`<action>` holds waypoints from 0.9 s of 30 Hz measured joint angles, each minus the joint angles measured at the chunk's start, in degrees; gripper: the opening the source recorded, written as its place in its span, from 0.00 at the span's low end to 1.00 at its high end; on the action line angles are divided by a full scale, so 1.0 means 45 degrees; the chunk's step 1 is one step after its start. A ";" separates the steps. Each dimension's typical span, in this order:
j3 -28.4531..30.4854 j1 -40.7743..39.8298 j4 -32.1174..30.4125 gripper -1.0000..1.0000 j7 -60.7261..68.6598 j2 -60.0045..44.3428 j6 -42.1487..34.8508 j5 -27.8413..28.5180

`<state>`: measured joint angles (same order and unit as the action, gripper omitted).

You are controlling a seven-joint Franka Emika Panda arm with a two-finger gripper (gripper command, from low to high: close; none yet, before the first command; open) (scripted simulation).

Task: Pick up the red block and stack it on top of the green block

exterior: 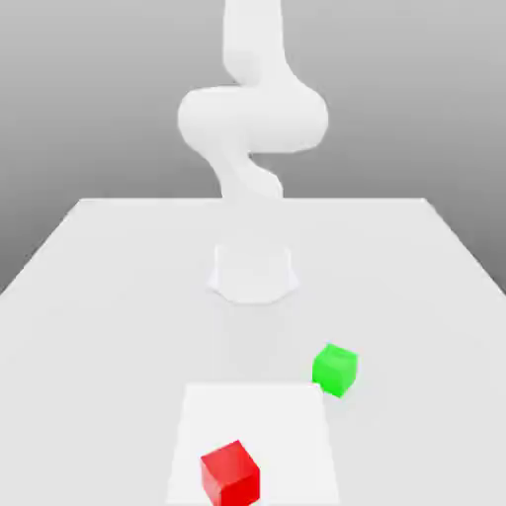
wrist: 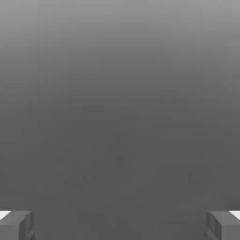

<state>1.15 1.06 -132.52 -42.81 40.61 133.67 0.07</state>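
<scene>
the red block lies on the near edge of the desk, slightly left of centre. the green block sits farther back and to the right, well apart. the end effector has its fingers spread wide, holding nothing; i judge it must go toward the near side.

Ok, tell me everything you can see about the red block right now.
The red block is a small bright red cube with plain matte faces. It sits flat on the white table, turned so one vertical edge faces the exterior camera, near the front edge on a slightly brighter square patch. Nothing touches it but the surface beneath; it stands apart from the green block.
</scene>
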 joint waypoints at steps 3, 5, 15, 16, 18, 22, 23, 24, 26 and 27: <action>0.0331 0.0287 -0.0205 0.50 0.0866 -0.1451 0.0526 -0.0014; 0.0543 0.0460 -0.0337 0.50 0.1436 -0.2379 0.0862 -0.0045; 0.1339 0.1017 -0.0988 0.50 0.4488 -0.6998 0.2526 -0.0510; 0.1383 0.1038 -0.1053 0.50 0.4806 -0.7461 0.2693 -0.0574; 0.1425 0.1039 -0.1183 0.50 0.5435 -0.8388 0.3026 -0.0694; 0.1391 0.0921 -0.1443 0.50 0.6622 -1.0234 0.3689 -0.0838; 0.1362 0.0871 -0.1509 0.50 0.6898 -1.0693 0.3858 -0.0843; 0.1327 0.0812 -0.1575 0.50 0.7160 -1.1151 0.4027 -0.0828; 0.1232 0.0700 -0.1606 0.50 0.7543 -1.2070 0.4519 -0.0874; 0.1154 0.0634 -0.1562 0.50 0.7659 -1.2530 0.4859 -0.0952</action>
<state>6.34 3.91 -139.55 -8.35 -15.78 155.53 -4.21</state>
